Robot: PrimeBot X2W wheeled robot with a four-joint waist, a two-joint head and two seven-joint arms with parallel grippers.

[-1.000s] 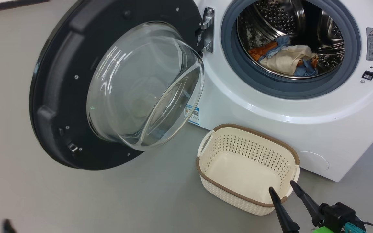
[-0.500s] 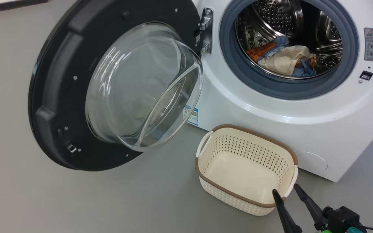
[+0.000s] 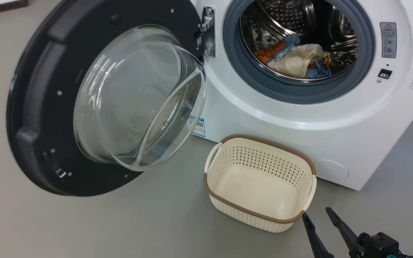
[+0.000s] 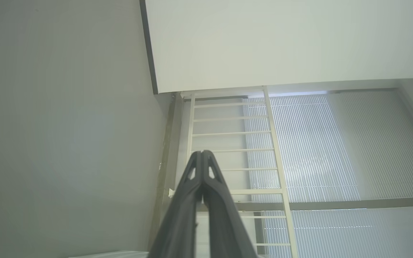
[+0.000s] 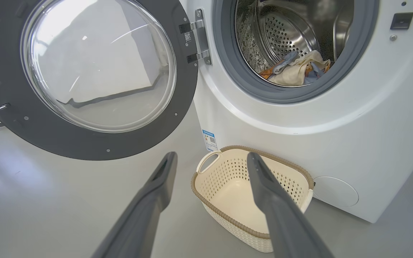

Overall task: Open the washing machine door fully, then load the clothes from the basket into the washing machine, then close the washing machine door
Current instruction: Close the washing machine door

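The washing machine (image 3: 299, 118) (image 5: 335, 118) stands with its door (image 3: 102, 96) (image 5: 84, 75) swung wide open to the left, glass bowl bulging outward. The clothes (image 3: 294, 59) (image 5: 294, 68), cream, blue and orange, lie in the steel drum. The cream basket (image 3: 260, 182) (image 5: 253, 193) sits on the floor before the machine with nothing in it. My right gripper (image 3: 317, 215) (image 5: 212, 157) hangs open at the basket's near right corner, holding nothing. My left gripper (image 4: 202, 153) is shut and holds nothing, pointing at a wall and window blinds.
Grey floor (image 3: 138, 222) spreads left of the basket and under the open door. A blue label (image 3: 197, 127) marks the machine's lower front. A round filter cover (image 3: 333, 168) sits at its lower right. The left wrist view holds a white frame (image 4: 228, 143) by the blinds.
The head camera has swung, so the machine, door and basket all sit further left in its view. My right gripper has stayed at about the same height, still by the basket's near right corner.
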